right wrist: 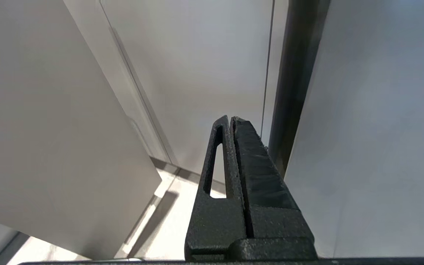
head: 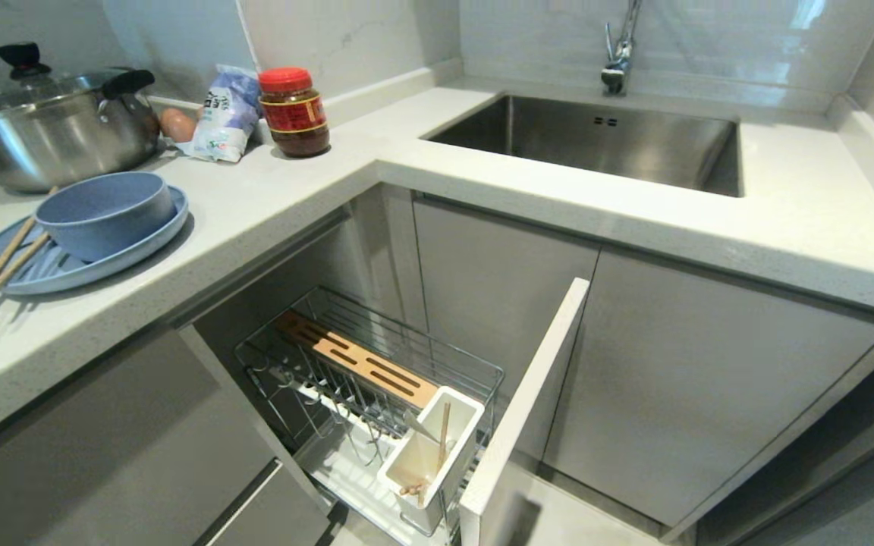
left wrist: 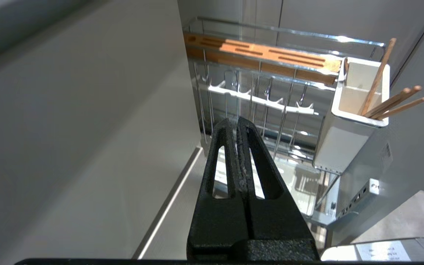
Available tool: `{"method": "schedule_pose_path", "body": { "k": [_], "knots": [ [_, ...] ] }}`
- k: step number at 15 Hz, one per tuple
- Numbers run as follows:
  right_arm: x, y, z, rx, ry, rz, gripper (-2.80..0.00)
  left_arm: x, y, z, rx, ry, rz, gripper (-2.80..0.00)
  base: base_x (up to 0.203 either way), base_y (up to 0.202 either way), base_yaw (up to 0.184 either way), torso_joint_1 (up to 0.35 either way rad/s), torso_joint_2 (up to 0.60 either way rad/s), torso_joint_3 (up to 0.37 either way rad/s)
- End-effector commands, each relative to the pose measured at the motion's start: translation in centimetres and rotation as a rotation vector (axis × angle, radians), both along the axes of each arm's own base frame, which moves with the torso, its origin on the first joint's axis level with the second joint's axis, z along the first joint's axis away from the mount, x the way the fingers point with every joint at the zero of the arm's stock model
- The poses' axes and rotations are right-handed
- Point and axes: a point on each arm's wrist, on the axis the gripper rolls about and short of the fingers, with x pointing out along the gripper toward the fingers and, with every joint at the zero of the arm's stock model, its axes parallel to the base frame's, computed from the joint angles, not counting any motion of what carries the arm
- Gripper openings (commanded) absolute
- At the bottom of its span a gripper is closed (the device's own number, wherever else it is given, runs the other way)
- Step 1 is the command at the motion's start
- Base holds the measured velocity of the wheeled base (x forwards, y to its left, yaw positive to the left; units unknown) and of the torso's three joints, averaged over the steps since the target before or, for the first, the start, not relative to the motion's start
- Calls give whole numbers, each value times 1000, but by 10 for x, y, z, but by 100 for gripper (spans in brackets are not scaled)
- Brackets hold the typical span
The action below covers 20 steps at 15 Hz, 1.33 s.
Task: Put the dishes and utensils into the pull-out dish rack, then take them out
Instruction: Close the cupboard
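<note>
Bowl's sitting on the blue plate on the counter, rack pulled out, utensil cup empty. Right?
Not quite: the utensil cup isn't empty. The left wrist view shows wooden chopsticks standing in it. The rest holds: in the head view the bowl sits on the plate on the counter and the rack is pulled out.

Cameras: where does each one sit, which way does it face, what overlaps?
Head: high, looking down at the counter, sink and pull-out dish rack; no arm shows.
Left wrist: behind the shut left gripper, low, facing the rack and utensil cup.
Right wrist: behind the shut right gripper, low, facing cabinet fronts.
Shared: head and left wrist both show rack, cup and chopsticks.
</note>
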Motion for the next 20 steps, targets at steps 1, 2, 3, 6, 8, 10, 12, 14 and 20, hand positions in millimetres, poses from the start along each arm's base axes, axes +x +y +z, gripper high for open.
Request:
{"method": "schedule_pose_path", "body": {
  "k": [1,2,3,6,8,10,12,14,20],
  "knots": [
    [0,0,0,0,-5,0,-280,0,0,0,3,1,1,-280,0,0,0,2,2,196],
    [0,0,0,0,-5,0,-280,0,0,0,2,1,1,-280,0,0,0,4,2,198],
    [0,0,0,0,-5,0,-280,0,0,0,2,1,1,-280,0,0,0,2,-2,198],
    [0,0,0,0,-5,0,-280,0,0,0,0,1,1,-280,0,0,0,0,4,199],
    [0,0,0,0,-5,0,-280,0,0,0,0,1,1,-280,0,0,0,2,0,207],
    [0,0,0,0,-5,0,-280,0,0,0,0,1,0,-280,0,0,0,7,2,199],
    [0,0,0,0,-5,0,-280,0,0,0,-1,1,0,-280,0,0,0,-2,0,212],
    [0,0,0,0,-5,0,-280,0,0,0,0,1,0,-280,0,0,0,3,2,203],
    [0,0,0,0,-5,0,-280,0,0,0,-1,0,0,-280,0,0,0,2,4,204]
  ]
}}
